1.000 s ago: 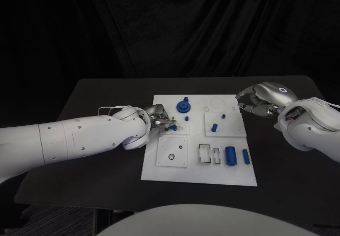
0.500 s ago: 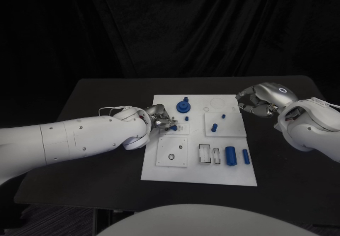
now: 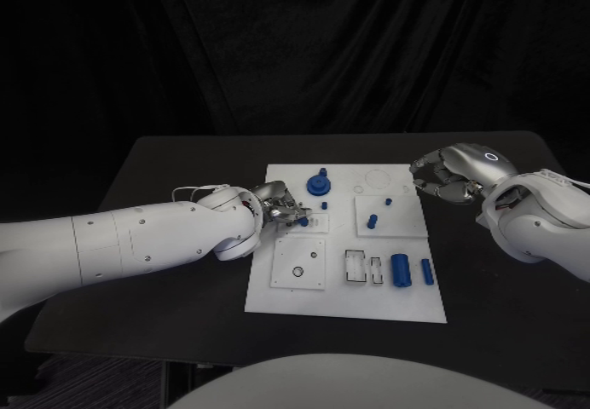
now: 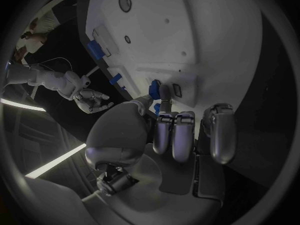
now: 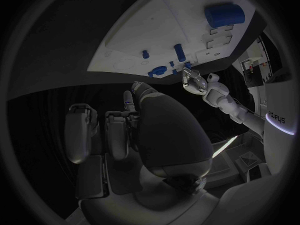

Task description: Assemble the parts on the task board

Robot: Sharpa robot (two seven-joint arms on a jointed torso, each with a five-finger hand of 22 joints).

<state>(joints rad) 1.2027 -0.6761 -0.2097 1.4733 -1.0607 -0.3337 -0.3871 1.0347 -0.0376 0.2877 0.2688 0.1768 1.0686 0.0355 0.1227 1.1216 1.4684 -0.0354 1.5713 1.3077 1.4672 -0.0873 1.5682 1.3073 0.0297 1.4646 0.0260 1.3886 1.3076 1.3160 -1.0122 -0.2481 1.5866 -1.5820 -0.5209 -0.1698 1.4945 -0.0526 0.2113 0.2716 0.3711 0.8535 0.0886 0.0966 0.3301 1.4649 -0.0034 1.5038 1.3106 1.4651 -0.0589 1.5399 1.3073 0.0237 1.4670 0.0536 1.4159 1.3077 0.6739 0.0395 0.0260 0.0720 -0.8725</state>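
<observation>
The white task board (image 3: 344,294) lies in the middle of the black table. My left hand (image 3: 279,204) reaches over the board's left edge and pinches a small blue part (image 3: 303,221) down against a small raised white block (image 3: 317,225). The left wrist view has that blue part (image 4: 154,90) between the thumb and a fingertip (image 4: 164,92), over the board (image 4: 200,30). My right hand (image 3: 442,177) hovers at the board's far right corner, its fingers curled in with nothing seen in them. Its curled fingers (image 5: 115,130) fill the middle of the right wrist view.
On the board stand a tall blue knob (image 3: 320,181), a short peg (image 3: 325,204) and a blue pin (image 3: 372,221). A thick blue cylinder (image 3: 401,268) and a thinner one (image 3: 426,271) lie near the right edge. A square block with a ring hole (image 3: 297,272) sits front left.
</observation>
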